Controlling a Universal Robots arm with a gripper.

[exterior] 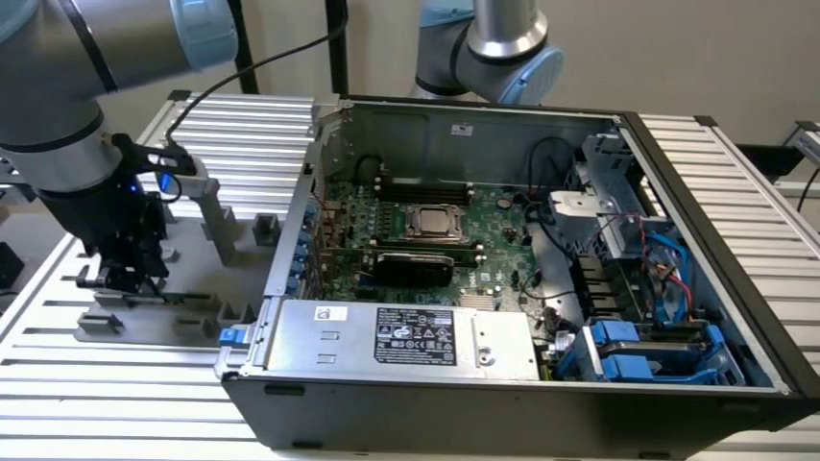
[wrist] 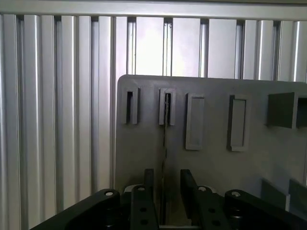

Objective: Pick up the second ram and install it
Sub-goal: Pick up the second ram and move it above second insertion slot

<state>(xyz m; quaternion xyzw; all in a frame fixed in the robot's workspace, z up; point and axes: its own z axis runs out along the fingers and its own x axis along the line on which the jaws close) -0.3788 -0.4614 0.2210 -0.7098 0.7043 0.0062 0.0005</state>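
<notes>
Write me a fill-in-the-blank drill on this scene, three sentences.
1. The claw straddles the second ram, its jaws standing ___.
2. That ram stands on edge in a ___ holder plate.
3. The drive caddies inside the computer case are coloured ___.
Missing: open; grey; blue.

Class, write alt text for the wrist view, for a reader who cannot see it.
The open gripper straddles the second ram, seen edge-on as a thin dark line standing in a slot of the grey holder plate. The plate lies on a ribbed aluminium table.
</notes>
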